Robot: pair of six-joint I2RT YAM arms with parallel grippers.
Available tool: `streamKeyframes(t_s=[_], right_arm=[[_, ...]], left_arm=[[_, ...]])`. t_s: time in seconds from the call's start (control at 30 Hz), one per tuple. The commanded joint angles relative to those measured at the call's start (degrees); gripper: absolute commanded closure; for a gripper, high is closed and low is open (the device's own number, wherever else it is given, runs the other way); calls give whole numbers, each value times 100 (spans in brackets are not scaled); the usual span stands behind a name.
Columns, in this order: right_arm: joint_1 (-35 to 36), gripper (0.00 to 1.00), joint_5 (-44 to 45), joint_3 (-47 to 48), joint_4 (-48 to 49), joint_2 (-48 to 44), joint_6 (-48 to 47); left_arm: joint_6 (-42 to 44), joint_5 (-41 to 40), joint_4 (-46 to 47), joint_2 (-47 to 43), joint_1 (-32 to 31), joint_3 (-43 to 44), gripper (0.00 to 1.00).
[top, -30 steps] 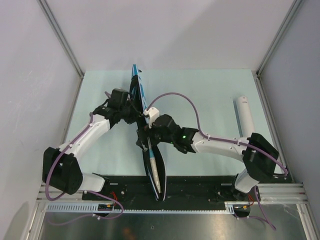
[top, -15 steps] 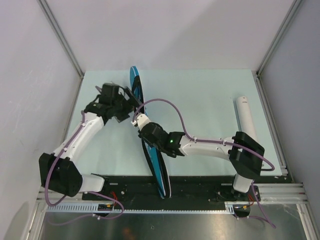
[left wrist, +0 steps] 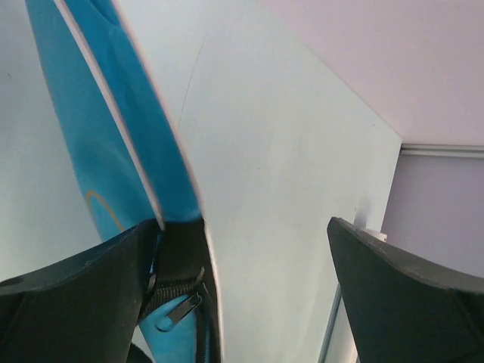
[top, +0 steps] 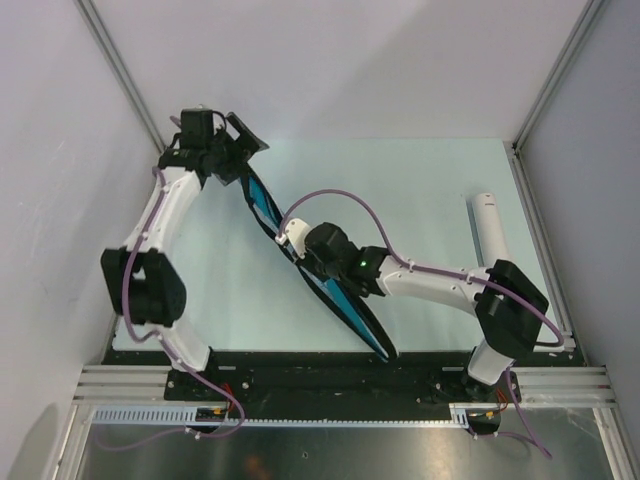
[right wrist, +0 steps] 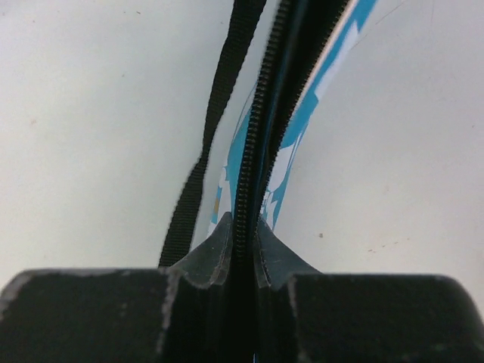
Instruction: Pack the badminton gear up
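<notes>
- Your left arm has swung out to the far left corner of the table over the last second, and its pincer has let go.
- Your left pincer now stands wide open with nothing in it. In the left wrist view the far end of the bag, with its zip pull, shows just beside one finger.
- Your right pincer was open a second ago. It is now pinched tight on the bag's zipped edge, and the right wrist view shows both fingers pressed against the zip.
- You will find the bag lying in a slant across the middle of the table, running from the far left down toward the near edge. Its near end has shifted to the right since the earlier frame.
- From the right wrist, the black strap hangs loose just left of the zip, apart from the fingers.
- Look to the right side for the long white tube, lying well apart from the bag and both pincers, as it did a second ago.
</notes>
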Motion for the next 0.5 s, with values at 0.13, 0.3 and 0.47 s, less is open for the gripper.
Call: streamKeyframes(t_s=[0.13, 0.3, 0.47], right_arm=[[-393, 100, -671, 52, -12, -469, -690], [-455, 100, -821, -184, 49, -557, -874], [-455, 100, -813, -325, 163, -583, -901]], left_arm=[[-322, -496, -86, 744, 117, 531, 10], [-155, -699, -94, 822, 196, 732, 9], [-33, -496, -94, 1087, 266, 953, 40]])
